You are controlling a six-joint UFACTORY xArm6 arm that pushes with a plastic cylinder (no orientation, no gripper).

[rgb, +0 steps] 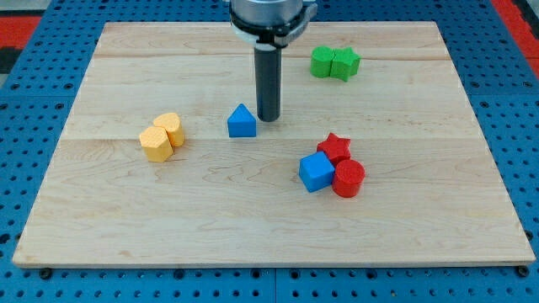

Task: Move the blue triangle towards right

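The blue triangle (242, 122) lies on the wooden board (269, 219), left of centre. My tip (269, 118) stands just to the triangle's right and slightly toward the view's top, with a very small gap between them. The dark rod rises from the tip to the arm's end at the view's top.
Two yellow blocks (162, 136) sit touching at the view's left. A green pair (334, 62) lies at the top right. A red star (335, 148), a blue cube (317, 172) and a red cylinder (349, 178) cluster at right of centre.
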